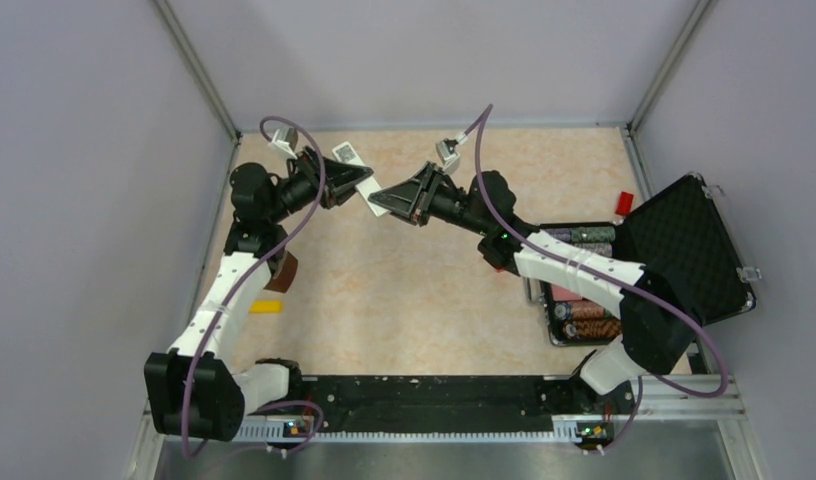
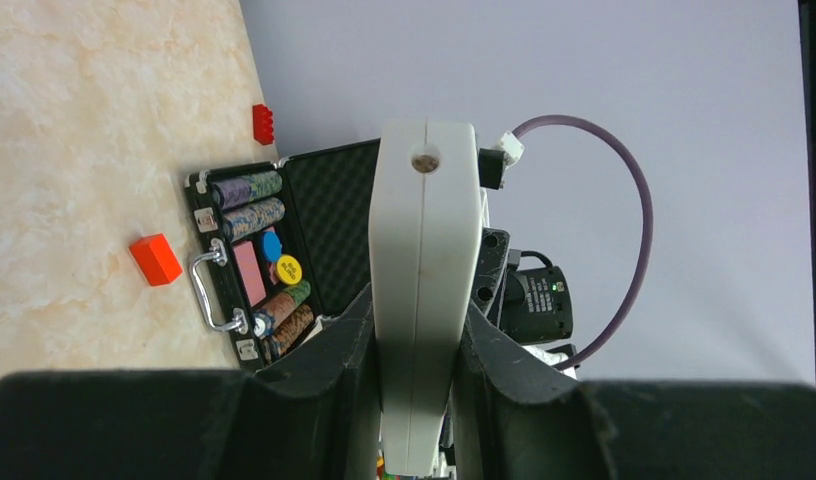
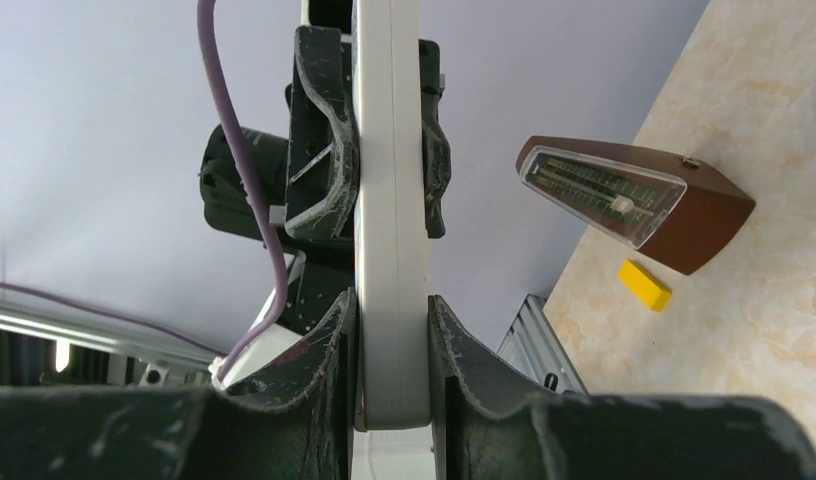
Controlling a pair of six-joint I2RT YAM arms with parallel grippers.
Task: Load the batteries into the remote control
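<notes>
Left fingers (image 2: 334, 360) and right fingers (image 3: 319, 365) both clamp the slim white remote control (image 2: 424, 270) (held aloft, edge-on).

The remote control (image 3: 389, 200) sits over the table's (image 1: 404, 290) far middle, between the left gripper (image 1: 356, 180) and the right gripper (image 1: 384, 200). At left stands a metronome (image 1: 284, 270), with a small bar (image 1: 267, 306) just nearer. At right lies an open case (image 1: 689, 250) holding poker chips (image 1: 584, 310), with a brick (image 1: 624, 203) behind it.

Light even and diffuse, bright on the pale walls and the marbled surface (image 1: 424, 290), with only faint soft shadows beneath the arms; top view sharp, both wrist views soft-focused on the near dark jaws along the bottom edge, remote control (image 2: 424, 300) slightly washed out.
</notes>
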